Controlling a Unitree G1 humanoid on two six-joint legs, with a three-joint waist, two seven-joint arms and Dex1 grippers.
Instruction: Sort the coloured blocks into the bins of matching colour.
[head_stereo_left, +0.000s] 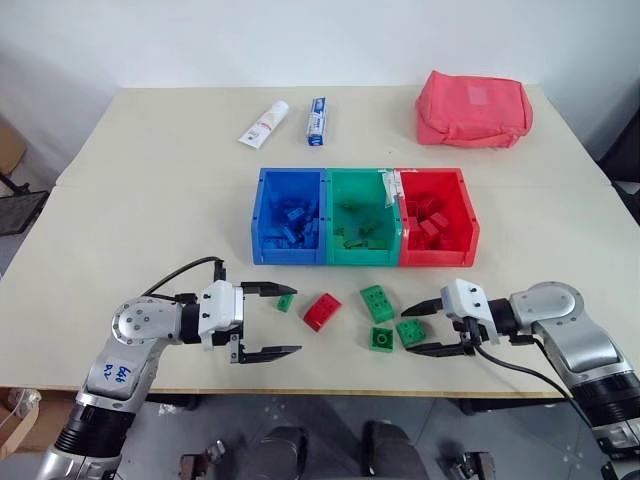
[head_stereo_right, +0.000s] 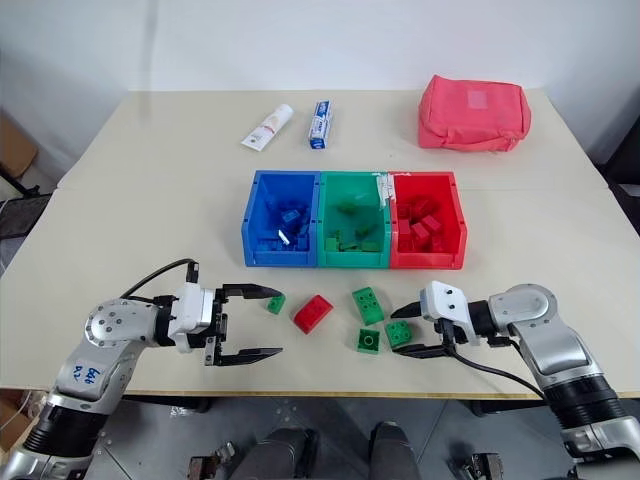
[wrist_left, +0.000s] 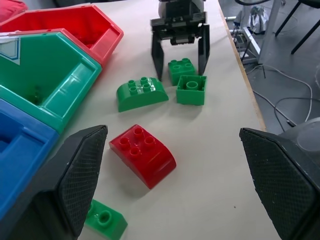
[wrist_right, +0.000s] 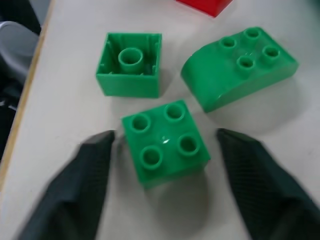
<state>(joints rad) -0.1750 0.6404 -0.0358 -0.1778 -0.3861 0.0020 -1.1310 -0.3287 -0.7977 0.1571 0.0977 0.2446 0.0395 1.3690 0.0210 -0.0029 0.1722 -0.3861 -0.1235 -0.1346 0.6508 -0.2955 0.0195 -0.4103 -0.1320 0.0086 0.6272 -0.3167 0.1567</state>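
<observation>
Sorting is partly done: the bins (head_stereo_left: 365, 255) hold blocks, five blocks remain on the surface (head_stereo_left: 150, 200). The right end effector (head_stereo_left: 431, 328) straddles a green block (head_stereo_left: 410, 332), unclamped; the left end effector (head_stereo_left: 268, 321) is wide open, empty.

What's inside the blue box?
The blue bin holds a heap of small blue bricks, piled mostly toward its middle and right side. How many there are, and whether anything lies beneath the heap, cannot be told, since the top bricks cover the bottom.
</observation>
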